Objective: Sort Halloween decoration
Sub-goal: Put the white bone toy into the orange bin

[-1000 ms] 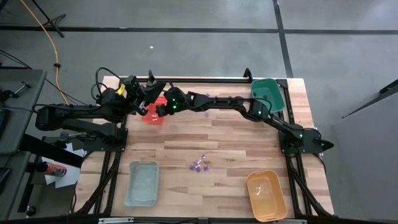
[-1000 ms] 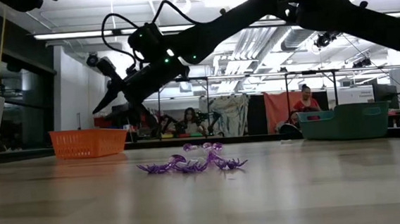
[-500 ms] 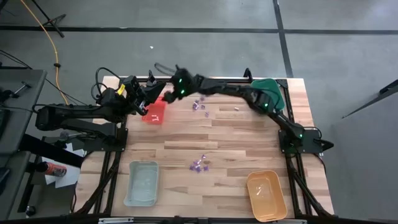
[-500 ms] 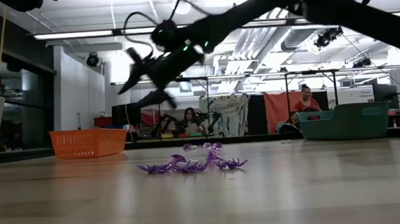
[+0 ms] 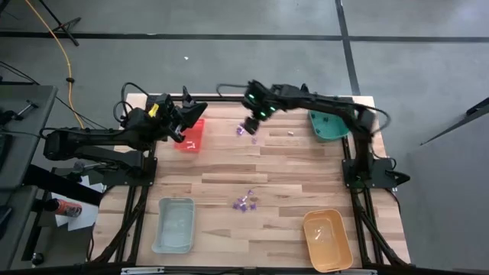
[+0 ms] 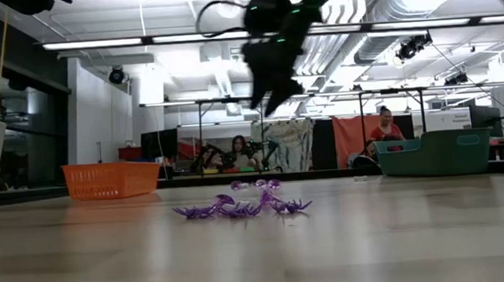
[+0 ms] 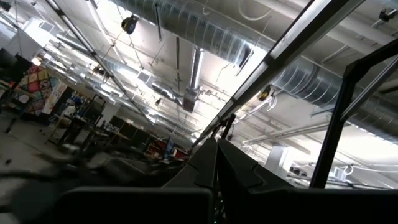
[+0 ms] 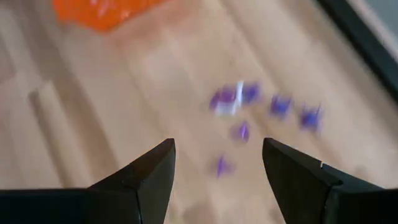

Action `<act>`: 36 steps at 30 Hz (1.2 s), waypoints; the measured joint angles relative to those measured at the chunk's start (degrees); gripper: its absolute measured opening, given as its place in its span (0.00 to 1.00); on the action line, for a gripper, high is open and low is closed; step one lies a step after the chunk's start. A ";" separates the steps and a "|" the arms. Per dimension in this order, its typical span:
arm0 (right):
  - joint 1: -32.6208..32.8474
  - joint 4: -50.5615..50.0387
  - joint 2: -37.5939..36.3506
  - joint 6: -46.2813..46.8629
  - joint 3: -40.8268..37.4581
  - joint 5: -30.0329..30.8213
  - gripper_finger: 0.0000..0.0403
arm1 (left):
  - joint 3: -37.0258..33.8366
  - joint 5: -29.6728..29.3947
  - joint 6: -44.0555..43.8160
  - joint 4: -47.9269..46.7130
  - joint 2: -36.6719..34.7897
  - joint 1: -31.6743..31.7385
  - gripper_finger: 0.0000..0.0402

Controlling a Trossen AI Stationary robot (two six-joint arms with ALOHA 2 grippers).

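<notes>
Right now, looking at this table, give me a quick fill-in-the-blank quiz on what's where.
1. The right gripper hangs with its jaws ____ above a far cluster of purple pieces.
2. The left gripper sits beside the ____ tray.
3. The orange tray lies at the near ____ corner.

Missing words: open; red; right
</notes>
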 joint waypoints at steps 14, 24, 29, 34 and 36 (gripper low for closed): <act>9.43 22.30 -29.80 23.86 -43.05 1.68 0.59 | 0.00 -5.05 4.87 -10.51 0.02 0.01 0.00; -0.12 -3.96 -22.55 15.64 -26.16 5.81 0.59 | 5.44 -0.68 -3.06 -28.87 5.37 6.53 0.00; -4.99 -13.56 -12.64 2.13 -18.89 6.84 0.59 | 7.41 5.15 -4.54 -33.57 8.74 6.77 0.00; -7.47 -13.82 -5.76 -2.88 -18.85 7.40 0.59 | 7.43 10.39 -6.05 -36.06 9.60 5.46 0.00; -7.99 -14.22 -3.84 -3.79 -19.15 8.58 0.59 | 7.42 10.45 -6.05 -37.82 9.60 4.54 0.00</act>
